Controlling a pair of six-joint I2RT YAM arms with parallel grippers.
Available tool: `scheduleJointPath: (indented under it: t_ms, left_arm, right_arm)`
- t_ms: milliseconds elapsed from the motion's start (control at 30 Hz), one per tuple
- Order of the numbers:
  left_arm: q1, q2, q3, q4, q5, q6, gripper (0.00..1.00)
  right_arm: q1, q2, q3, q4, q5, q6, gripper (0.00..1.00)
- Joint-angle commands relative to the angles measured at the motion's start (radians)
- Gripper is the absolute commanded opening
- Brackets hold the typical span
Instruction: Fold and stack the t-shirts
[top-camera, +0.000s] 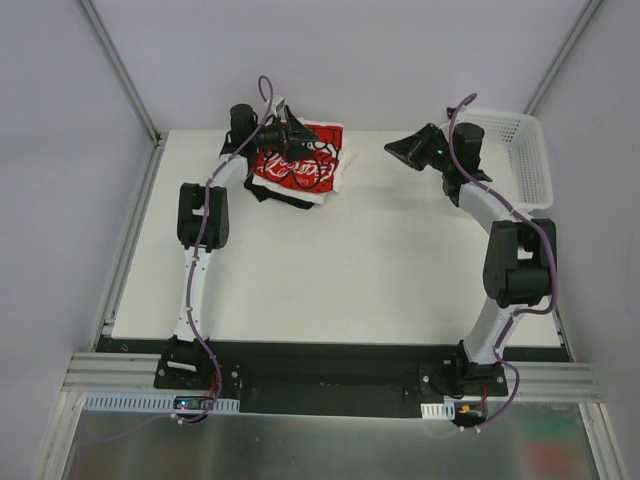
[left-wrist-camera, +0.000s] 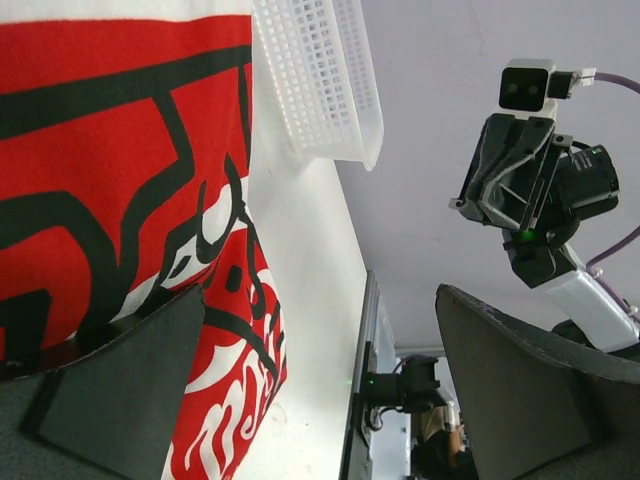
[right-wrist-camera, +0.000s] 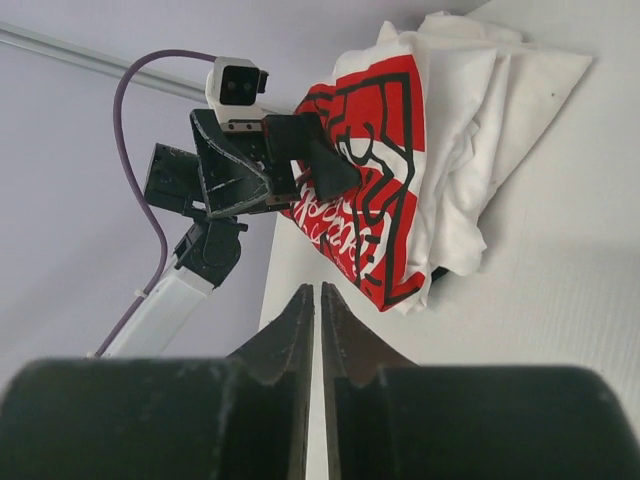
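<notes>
The red t-shirt (top-camera: 300, 165) with white lettering lies folded on top of a pile at the back left of the table. White t-shirts (top-camera: 337, 180) and a black one (top-camera: 275, 197) show under it. My left gripper (top-camera: 290, 130) is open at the pile's far edge, both fingers above the red cloth (left-wrist-camera: 120, 170), holding nothing. In its wrist view the jaws (left-wrist-camera: 320, 380) stand wide apart. My right gripper (top-camera: 402, 150) is shut and empty, held above the table right of the pile; its wrist view (right-wrist-camera: 317, 300) looks at the red shirt (right-wrist-camera: 370, 170) and white shirts (right-wrist-camera: 470, 120).
A white plastic mesh basket (top-camera: 525, 160) stands at the back right corner, behind the right arm; it also shows in the left wrist view (left-wrist-camera: 320, 80). Grey walls close the table on the left, back and right.
</notes>
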Motion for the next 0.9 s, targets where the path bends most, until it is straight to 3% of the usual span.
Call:
scheduleJointPath:
  t_ms: [0,200,333,533,800,867]
  left_arm:
    - [0.054,0.019,0.073,-0.085,-0.040,0.072,0.99]
    - [0.068,0.040,0.098,0.028,-0.009,-0.013,0.99]
    - [0.074,-0.058,0.032,0.136,0.017,-0.053,0.99]
    - [0.082,-0.220,-0.042,0.119,0.063,0.019,0.99]
    - [0.109,-0.346,-0.091,0.046,0.110,0.097,0.99]
    - [0.126,-0.368,-0.103,0.012,0.109,0.143,0.99]
  right_arm:
    - [-0.010,-0.008,0.067,0.035,-0.028,0.012,0.11]
    - [-0.009,0.199,0.246,0.004,-0.065,0.056,0.24]
    - [-0.012,0.314,0.345,0.001,-0.094,0.093,0.26]
    - [-0.013,0.458,0.475,-0.005,-0.119,0.136,0.41]
    - [-0.006,0.589,0.529,0.007,-0.139,0.182,0.45]
    - [-0.001,0.611,0.534,0.025,-0.139,0.208,0.33]
